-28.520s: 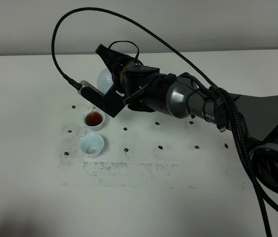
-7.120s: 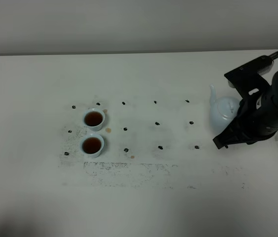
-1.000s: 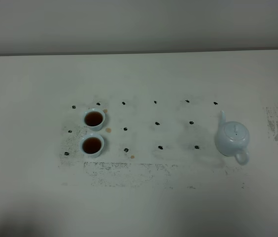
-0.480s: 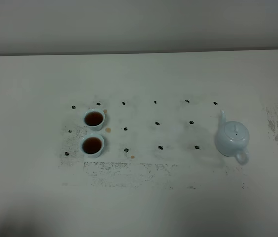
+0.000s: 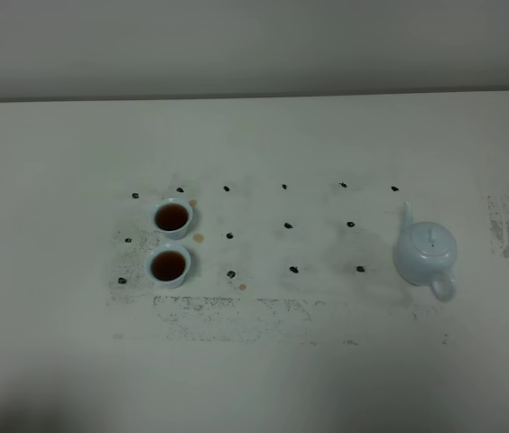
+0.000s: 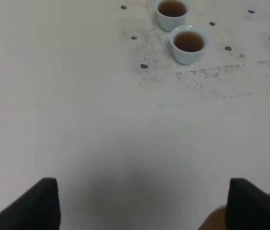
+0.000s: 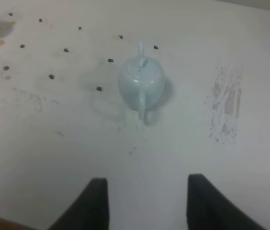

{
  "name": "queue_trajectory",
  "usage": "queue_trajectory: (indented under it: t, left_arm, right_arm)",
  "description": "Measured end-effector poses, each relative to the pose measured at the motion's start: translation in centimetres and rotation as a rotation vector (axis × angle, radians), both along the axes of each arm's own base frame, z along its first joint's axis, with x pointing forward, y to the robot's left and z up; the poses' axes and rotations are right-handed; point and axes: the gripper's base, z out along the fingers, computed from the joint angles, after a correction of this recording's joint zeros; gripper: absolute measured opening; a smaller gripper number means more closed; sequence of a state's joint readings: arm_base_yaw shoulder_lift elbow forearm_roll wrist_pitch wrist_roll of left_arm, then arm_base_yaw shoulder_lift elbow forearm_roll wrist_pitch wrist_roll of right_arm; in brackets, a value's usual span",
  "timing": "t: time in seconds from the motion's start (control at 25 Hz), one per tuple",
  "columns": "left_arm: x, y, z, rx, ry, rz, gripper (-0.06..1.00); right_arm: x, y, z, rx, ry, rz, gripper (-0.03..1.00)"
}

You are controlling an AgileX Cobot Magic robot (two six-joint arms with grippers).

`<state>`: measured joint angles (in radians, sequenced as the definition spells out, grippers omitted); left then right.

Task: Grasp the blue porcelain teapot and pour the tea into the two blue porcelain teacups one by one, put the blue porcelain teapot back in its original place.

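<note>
The blue porcelain teapot point(image 5: 426, 253) stands upright on the white table at the right, lid on; it also shows in the right wrist view point(image 7: 141, 81). The two blue porcelain teacups, far point(image 5: 172, 217) and near point(image 5: 169, 264), stand side by side at the left, both holding dark tea; the left wrist view shows them too point(image 6: 173, 10) point(image 6: 188, 43). Neither arm appears in the exterior high view. My right gripper point(image 7: 147, 203) is open and empty, well back from the teapot. My left gripper point(image 6: 142, 203) is open and empty, far from the cups.
Small black dot marks point(image 5: 288, 225) form a grid on the table between cups and teapot. A few brown drips point(image 5: 198, 238) lie by the cups. Scuffed grey patches mark the table at the front point(image 5: 236, 311) and far right point(image 5: 507, 230).
Nothing has changed in the last second. Since 7 seconds ago the right arm has let go of the teapot and withdrawn out of the exterior view.
</note>
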<state>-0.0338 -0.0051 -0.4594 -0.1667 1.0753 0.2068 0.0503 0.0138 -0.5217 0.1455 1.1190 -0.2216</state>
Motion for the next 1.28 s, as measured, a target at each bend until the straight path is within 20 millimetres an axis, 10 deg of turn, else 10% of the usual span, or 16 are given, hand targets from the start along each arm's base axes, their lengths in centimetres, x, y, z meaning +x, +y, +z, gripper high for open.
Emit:
queue_trajectory:
  t: [1.28]
  left_arm:
    - [0.00,0.00,0.00,0.000,0.000,0.000,0.68]
  right_arm:
    - [0.00,0.00,0.00,0.000,0.000,0.000,0.37]
